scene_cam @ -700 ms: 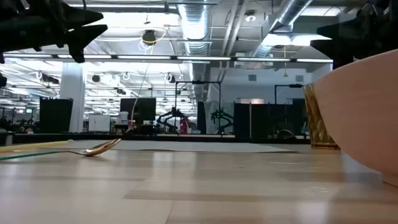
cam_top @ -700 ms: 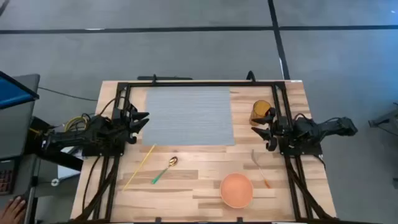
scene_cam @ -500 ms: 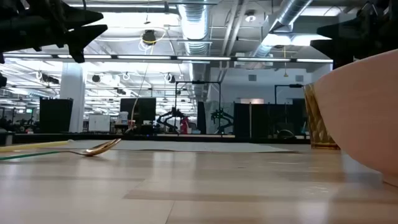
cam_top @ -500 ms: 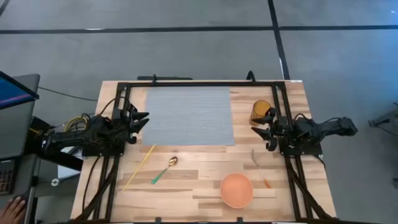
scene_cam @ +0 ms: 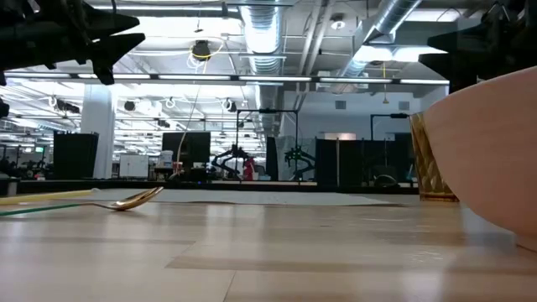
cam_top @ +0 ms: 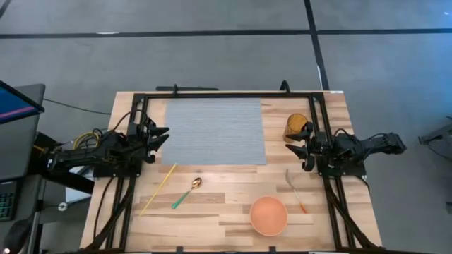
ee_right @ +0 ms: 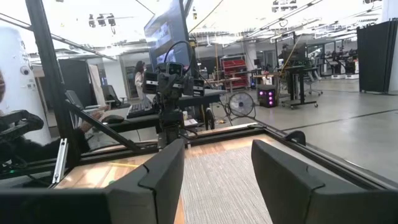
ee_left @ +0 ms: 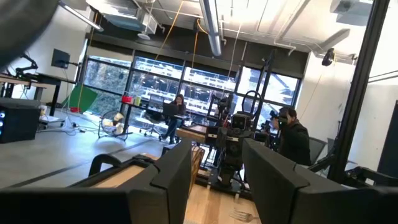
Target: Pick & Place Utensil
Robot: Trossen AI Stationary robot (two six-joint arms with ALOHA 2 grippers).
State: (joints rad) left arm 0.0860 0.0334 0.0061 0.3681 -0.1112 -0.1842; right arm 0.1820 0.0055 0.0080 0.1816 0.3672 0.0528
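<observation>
The wooden bench (cam_top: pixel 233 204) carries a black frame (cam_top: pixel 226 94) around its edges. A grey ribbed mat (cam_top: pixel 214 131) fills the 12 o'clock part of the surface. At about 5 o'clock sits a salmon-pink bowl (cam_top: pixel 268 215), and at 2 o'clock, just beside the right arm, an amber cup (cam_top: pixel 295 125).

The left arm lies level at 9 o'clock, its left tool (cam_top: pixel 161 134) hanging above the mat's edge, fingers spread apart and holding nothing. The right arm lies level at 3 o'clock; the right tool (cam_top: pixel 292 145) is likewise parted and bare.

At 7 o'clock lie a yellow stick (cam_top: pixel 157 189) and, just beside it, a gold spoon with a teal handle (cam_top: pixel 186 193). An orange-handled fork (cam_top: pixel 296 192) lies at 4 o'clock, near the bowl.

No writing can be read.
</observation>
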